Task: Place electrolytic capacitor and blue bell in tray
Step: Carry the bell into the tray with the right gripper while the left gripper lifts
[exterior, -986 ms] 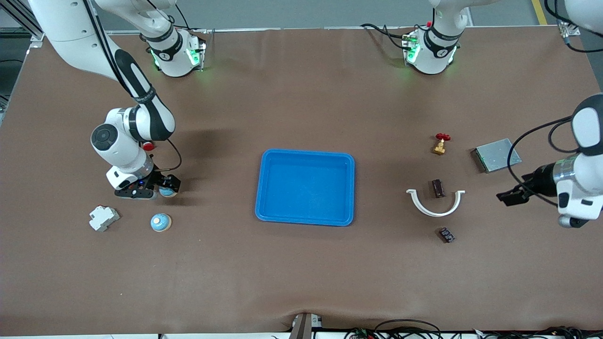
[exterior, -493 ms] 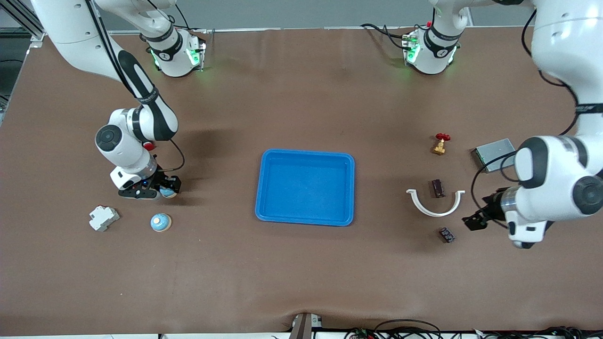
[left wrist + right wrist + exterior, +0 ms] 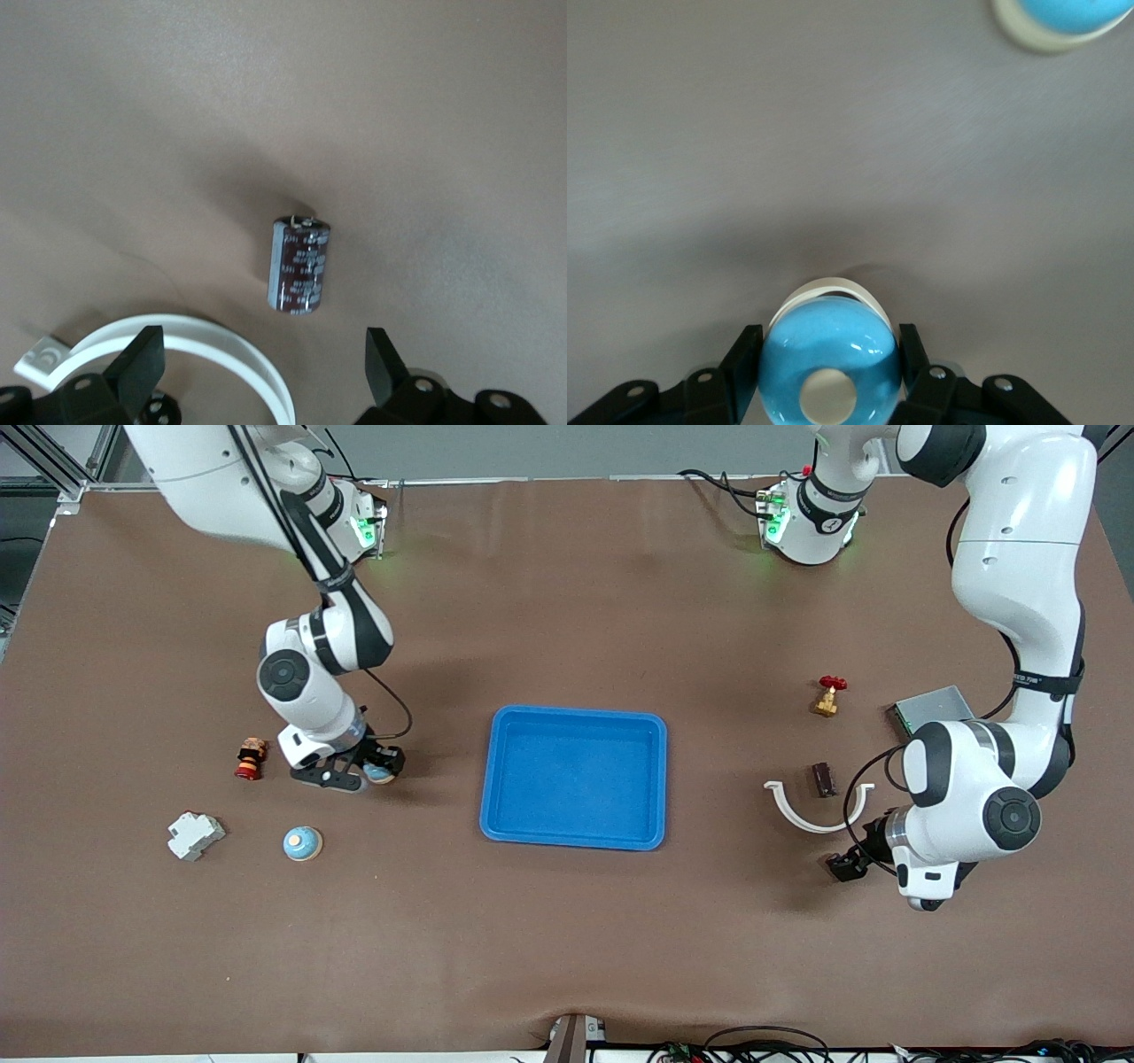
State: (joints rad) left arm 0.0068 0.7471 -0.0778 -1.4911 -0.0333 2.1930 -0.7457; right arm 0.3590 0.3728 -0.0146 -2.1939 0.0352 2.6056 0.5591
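The right gripper (image 3: 368,769) — at left of centre in the front view — is clamped on a blue bell (image 3: 829,362) above bare brown table, open room between it and the blue tray (image 3: 573,717) at centre. The left gripper (image 3: 262,376), fingers spread wide, hovers at lower right over the electrolytic capacitor (image 3: 299,264) lying beside a white curved clip (image 3: 817,807) — nothing held.

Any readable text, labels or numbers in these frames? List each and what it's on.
None can be quoted.
Electrolytic capacitor: pale print on its dark sleeve, too blurred to read.
Left arm: small marking on its black joint band, too small to read.
Blue bell, tray: no text visible.
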